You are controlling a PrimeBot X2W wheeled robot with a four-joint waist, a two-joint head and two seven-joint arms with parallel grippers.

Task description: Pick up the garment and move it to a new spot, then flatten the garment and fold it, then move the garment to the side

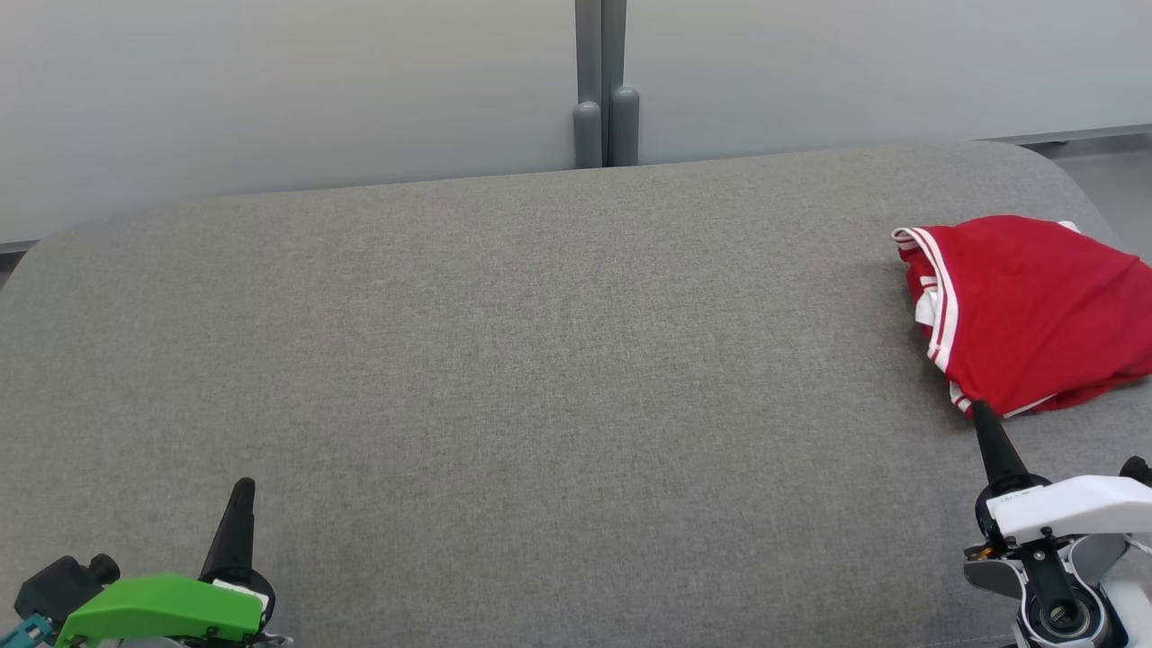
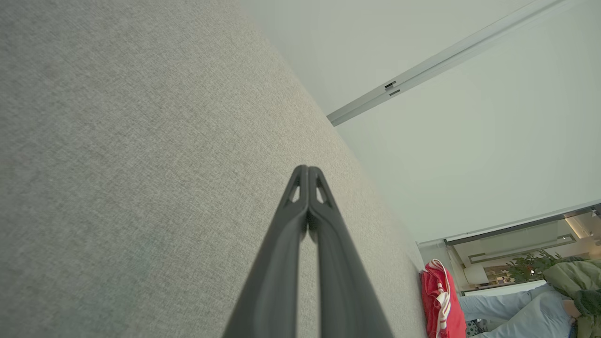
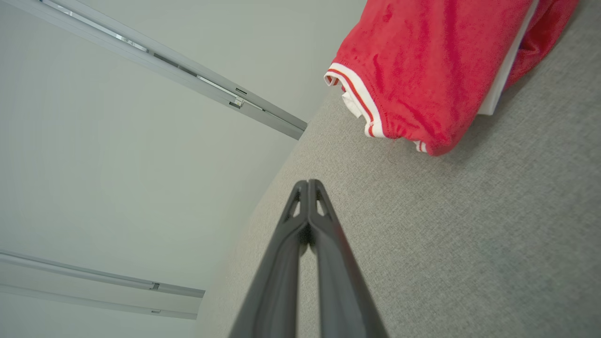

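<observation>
A red garment (image 1: 1026, 310) with white striped trim lies folded in a compact bundle at the right end of the grey padded surface (image 1: 540, 378); the same garment (image 3: 432, 65) fills the top right of the right wrist view and shows small at the far end as a red bundle (image 2: 439, 300) in the left wrist view. My right gripper (image 1: 981, 416) is shut, its tip just short of the bundle's near edge, holding nothing. My left gripper (image 1: 241, 490) is shut at the lower left, far from the cloth. Both pairs of fingers (image 3: 307, 185) press together empty.
A pale wall with a grey vertical post (image 1: 603, 81) stands behind the surface. The surface's rounded right edge (image 1: 1080, 180) drops to the floor just beyond the garment. A seated person's sleeve and green jacket (image 2: 563, 291) appear past the far end in the left wrist view.
</observation>
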